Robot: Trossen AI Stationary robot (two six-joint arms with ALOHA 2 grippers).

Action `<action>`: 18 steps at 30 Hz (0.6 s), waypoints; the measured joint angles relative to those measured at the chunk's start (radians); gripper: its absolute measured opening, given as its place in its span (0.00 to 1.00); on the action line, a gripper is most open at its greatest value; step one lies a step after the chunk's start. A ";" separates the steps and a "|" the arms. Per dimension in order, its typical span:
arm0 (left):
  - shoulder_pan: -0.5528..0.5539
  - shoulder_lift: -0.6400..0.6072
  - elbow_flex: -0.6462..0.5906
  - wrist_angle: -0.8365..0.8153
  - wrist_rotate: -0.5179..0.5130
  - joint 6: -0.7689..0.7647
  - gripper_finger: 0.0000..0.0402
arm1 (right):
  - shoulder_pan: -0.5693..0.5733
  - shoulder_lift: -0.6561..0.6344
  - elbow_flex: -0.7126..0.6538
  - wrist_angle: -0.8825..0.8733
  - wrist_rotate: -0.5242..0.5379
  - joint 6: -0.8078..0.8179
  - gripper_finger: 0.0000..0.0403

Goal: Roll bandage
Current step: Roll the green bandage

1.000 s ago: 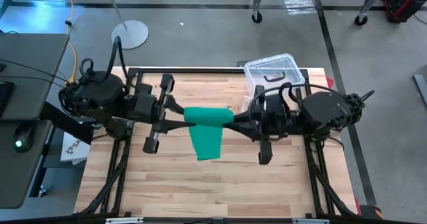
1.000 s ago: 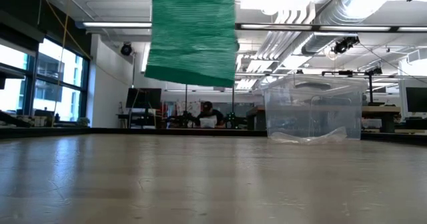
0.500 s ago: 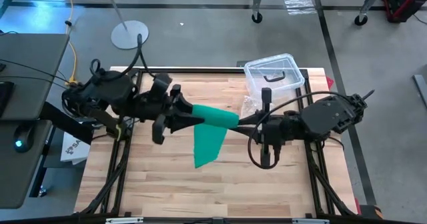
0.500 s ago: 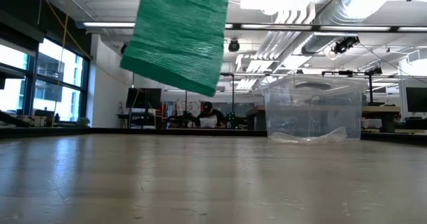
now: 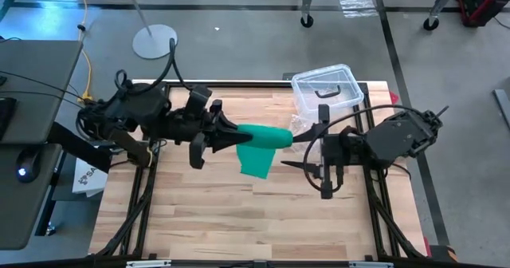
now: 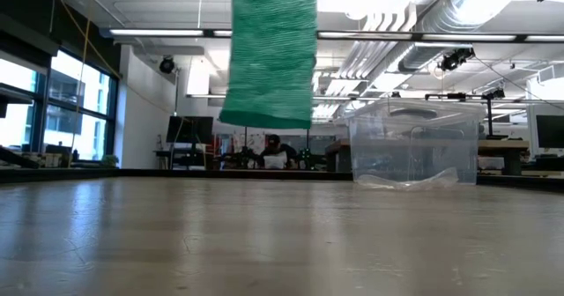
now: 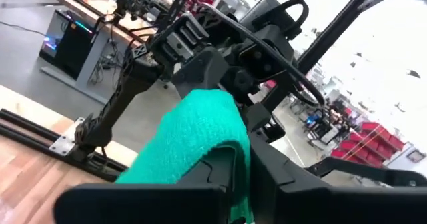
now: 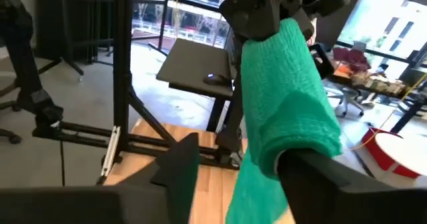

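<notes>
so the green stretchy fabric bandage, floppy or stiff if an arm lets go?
Likely floppy: the green stretchy fabric bandage is rolled between the left gripper and right gripper, with its loose tail hanging limp above the wooden table. Probably light, since the tail drapes freely. The right jaws look open, so the roll may sag or unwind.

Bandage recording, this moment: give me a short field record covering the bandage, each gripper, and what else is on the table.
bandage: green, partly rolled, held above the table between both arms, loose end hanging down
left gripper: shut on the bandage's roll end
right gripper: open, one finger inside the roll, the other apart
clear plastic box: far right part of table, apart from both arms
table: light wood
</notes>
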 joint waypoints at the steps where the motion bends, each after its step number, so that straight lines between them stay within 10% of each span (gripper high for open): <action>1: 0.001 0.001 0.000 0.010 0.003 -0.007 0.03 | 0.008 -0.008 0.000 0.000 0.000 0.000 0.50; 12: 0.000 -0.006 0.005 0.105 0.015 0.001 0.04 | 0.068 -0.083 -0.002 -0.076 -0.030 0.146 0.56; 18: 0.000 -0.005 0.004 0.141 0.028 0.001 0.04 | 0.072 -0.070 -0.002 -0.160 0.145 0.154 0.56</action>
